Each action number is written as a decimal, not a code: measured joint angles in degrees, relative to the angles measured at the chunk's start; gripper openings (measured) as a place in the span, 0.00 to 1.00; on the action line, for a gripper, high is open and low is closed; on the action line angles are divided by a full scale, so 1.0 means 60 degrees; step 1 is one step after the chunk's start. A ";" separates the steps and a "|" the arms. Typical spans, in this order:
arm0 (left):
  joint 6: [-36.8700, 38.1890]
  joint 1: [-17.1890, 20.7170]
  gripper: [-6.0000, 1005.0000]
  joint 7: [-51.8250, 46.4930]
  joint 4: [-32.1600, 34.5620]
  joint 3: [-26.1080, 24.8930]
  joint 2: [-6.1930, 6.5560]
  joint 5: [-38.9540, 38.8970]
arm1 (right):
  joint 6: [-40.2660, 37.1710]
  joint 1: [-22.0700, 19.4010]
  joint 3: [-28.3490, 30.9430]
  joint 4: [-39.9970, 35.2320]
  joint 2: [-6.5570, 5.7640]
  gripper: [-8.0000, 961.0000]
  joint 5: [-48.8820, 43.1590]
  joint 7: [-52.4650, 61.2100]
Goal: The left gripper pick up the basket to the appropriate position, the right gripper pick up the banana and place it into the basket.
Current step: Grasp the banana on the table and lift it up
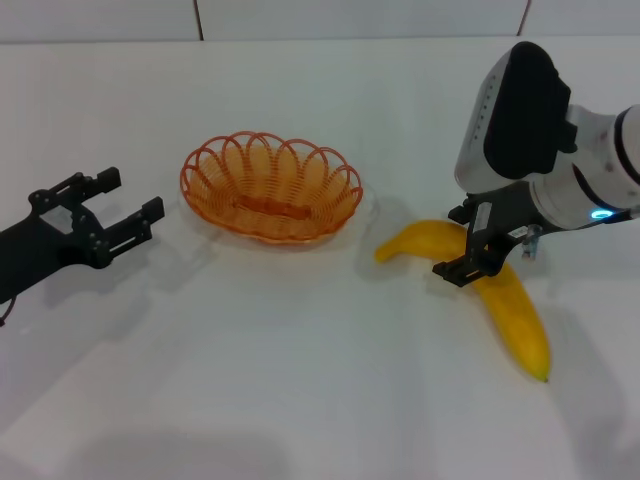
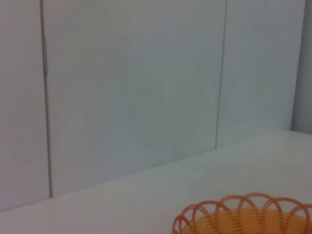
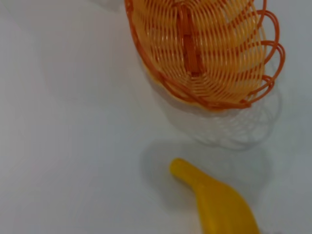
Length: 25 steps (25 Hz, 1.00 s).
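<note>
One banana lies lower right on the table in the head view, the right gripper straddling it, jaws apart. One basket sits centre; the left gripper gapes mid-left. Left wrist view: basket rim, lower right. Right wrist view: basket upper right, banana below.

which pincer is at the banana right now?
The right pincer, the one on the white arm: it straddles the banana near its middle. The left pincer sits open, left of the basket, touching nothing.
</note>
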 joint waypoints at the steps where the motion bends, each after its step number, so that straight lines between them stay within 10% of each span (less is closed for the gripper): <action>1: 0.0000 -0.0009 0.74 0.0000 -0.0022 -0.0002 0.0000 0.0000 | -0.0007 0.0021 0.0000 0.0021 -0.0001 0.79 -0.0026 0.0001; 25: -0.0016 -0.0128 0.74 -0.0001 -0.0050 0.0008 0.0000 0.0019 | -0.0088 0.0531 -0.0093 0.0522 -0.0001 0.73 -0.0330 0.0533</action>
